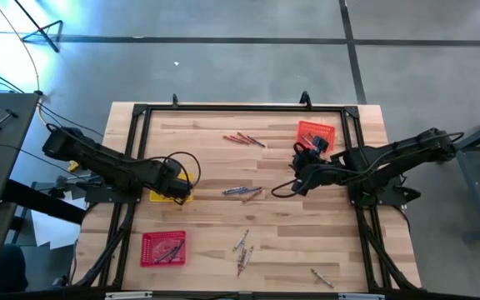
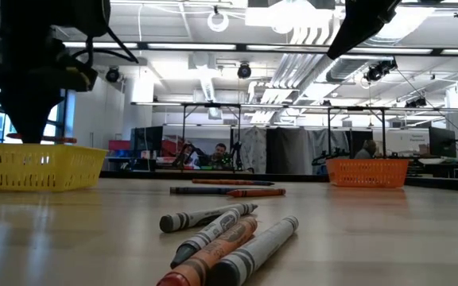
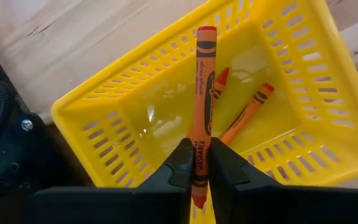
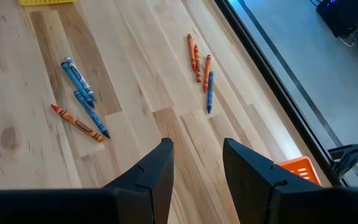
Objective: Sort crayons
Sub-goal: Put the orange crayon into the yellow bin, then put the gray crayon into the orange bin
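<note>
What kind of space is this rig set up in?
Probably a shared robotics lab or workshop. The low view shows an open ceiling with exposed ducts and strip lights, other framed workbenches and seated people behind the pale wooden table; the high view shows a grey concrete floor.

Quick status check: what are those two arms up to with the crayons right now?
Left gripper pinching an orange crayon over the yellow tray, two crayons already inside. Right gripper open, empty, above bare table near the orange tray. Nothing in the way.
</note>
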Robot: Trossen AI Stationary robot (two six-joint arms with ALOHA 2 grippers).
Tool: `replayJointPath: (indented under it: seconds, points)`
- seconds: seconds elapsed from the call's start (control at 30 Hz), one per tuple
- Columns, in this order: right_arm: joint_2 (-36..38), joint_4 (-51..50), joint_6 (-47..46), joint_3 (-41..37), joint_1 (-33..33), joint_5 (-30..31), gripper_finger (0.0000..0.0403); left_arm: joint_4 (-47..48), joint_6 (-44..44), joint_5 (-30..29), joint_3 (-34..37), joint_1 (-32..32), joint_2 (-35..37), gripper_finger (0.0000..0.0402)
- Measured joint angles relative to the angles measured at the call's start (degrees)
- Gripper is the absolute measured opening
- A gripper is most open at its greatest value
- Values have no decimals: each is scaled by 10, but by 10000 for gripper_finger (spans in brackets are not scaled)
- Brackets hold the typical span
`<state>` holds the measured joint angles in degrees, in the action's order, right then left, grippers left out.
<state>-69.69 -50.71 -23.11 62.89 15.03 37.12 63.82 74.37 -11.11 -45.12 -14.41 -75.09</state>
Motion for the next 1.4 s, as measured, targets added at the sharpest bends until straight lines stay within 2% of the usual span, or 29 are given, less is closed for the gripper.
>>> replayJointPath:
  seconds: [0.3,0.43,0.5,0.7,0.8,0.97,1.07,1.17,1.27,1.4]
  points:
    - [0,0,0,0,0,0,130,-8,-35,35,0,9,0,78]
    - [0,0,0,0,0,0,130,-8,-35,38,0,9,0,93]
    - [0,-3,0,0,0,-3,130,-8,-47,60,0,10,0,95]
    - [0,-41,-17,0,0,-85,130,-9,-60,76,0,9,0,91]
    - [0,-71,-53,0,0,-122,130,-8,-74,53,-12,9,0,86]
    - [0,-108,-103,0,0,-125,130,-7,-107,-19,-54,9,0,82]
    - [0,-130,-139,0,0,-151,130,-11,-120,-46,-90,9,0,83]
    - [0,-151,-188,-1,4,-190,130,-51,-154,-75,-123,3,0,83]
    - [1,-149,-246,-26,21,-215,130,-138,-220,-96,-141,-5,0,83]
    - [1,-104,-342,-102,56,-322,130,-293,-325,-105,-141,-11,-1,83]
